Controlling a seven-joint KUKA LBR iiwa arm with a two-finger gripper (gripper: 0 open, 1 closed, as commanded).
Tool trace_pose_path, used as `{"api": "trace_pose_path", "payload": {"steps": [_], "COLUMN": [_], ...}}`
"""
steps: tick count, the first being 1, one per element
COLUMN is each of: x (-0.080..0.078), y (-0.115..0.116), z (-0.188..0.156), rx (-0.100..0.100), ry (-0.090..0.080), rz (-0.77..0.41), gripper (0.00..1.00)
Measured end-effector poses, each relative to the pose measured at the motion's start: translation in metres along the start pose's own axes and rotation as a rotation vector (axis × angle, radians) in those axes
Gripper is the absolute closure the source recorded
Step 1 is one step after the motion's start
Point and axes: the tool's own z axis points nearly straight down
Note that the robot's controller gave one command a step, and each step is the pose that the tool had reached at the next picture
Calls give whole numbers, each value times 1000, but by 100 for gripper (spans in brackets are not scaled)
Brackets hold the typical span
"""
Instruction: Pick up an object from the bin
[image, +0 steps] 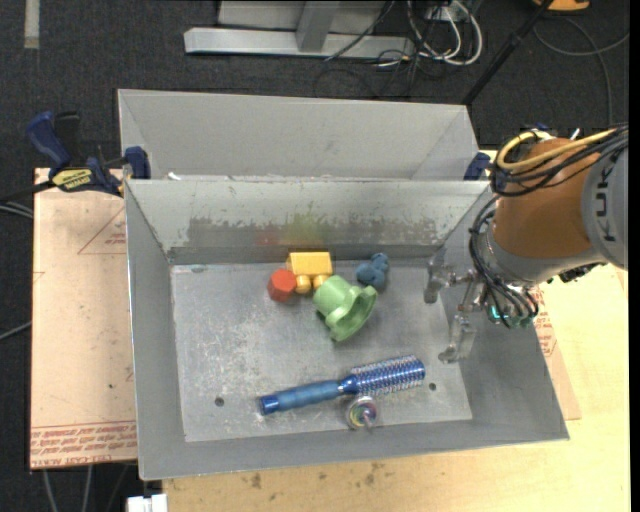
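Note:
My gripper (448, 314) hangs over the right side of the bin, with its two metal fingers spread apart and nothing between them. The bristled head of a blue hairbrush (340, 386) lies just below and left of the lower finger, its handle pointing left along the bin's front. A green plastic cup (344, 305) lies on its side to the gripper's left, well apart from it. A small blue figure (373, 270) rests behind the cup.
A yellow block (310, 265) and a red cylinder (283, 285) sit near the back wall, left of the cup. A small shiny ball (362, 413) lies in front of the brush. The arm with its orange cover and cables reaches in over the right rim.

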Motion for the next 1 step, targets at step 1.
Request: {"api": "trace_pose_path", "payload": {"steps": [1], "x": [39], "y": [29], "z": [63], "rx": [-2], "ry": [2], "rz": [-7], "gripper": [0]}}
